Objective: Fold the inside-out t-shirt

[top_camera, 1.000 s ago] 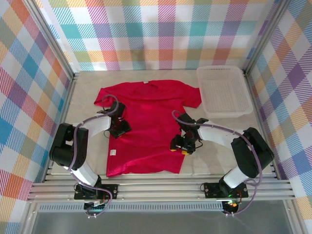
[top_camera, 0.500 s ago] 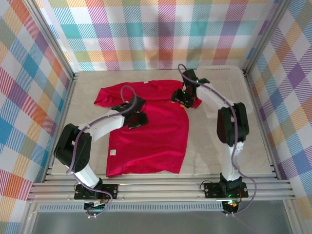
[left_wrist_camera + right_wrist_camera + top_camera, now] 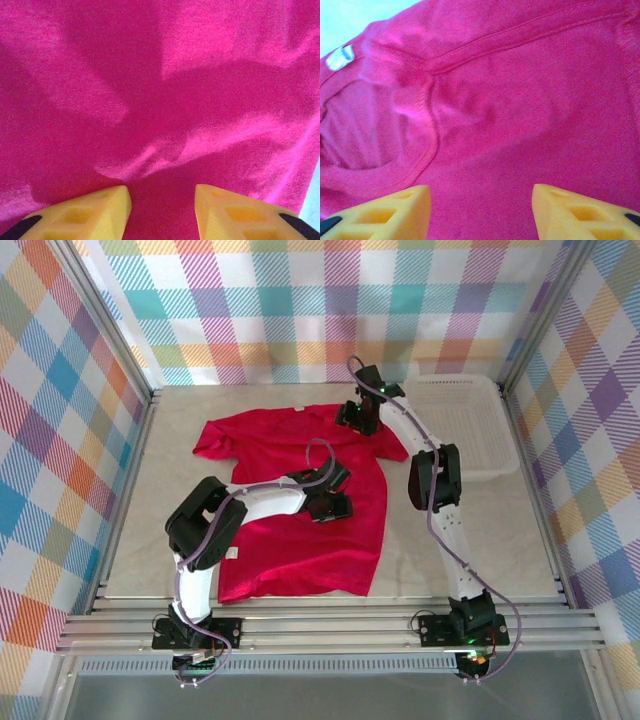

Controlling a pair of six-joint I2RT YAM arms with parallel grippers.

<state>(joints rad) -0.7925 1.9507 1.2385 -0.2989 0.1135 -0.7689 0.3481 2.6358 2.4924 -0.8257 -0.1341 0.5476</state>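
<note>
Left gripper point(image 3: 162, 194) is pointing at shirt point(image 3: 290, 540) middle, jaws spread; right gripper point(image 3: 481, 192) is pointing beside collar point(image 3: 427, 117), jaws spread.

Nothing legible (white tag point(image 3: 340, 56) on the t-shirt point(image 3: 530, 115) is blurred).

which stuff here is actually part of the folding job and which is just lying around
Job: bright red cloth t-shirt; left gripper and right gripper, both open over it.
Lying about: white mesh plastic tray, right of the shirt.
</note>
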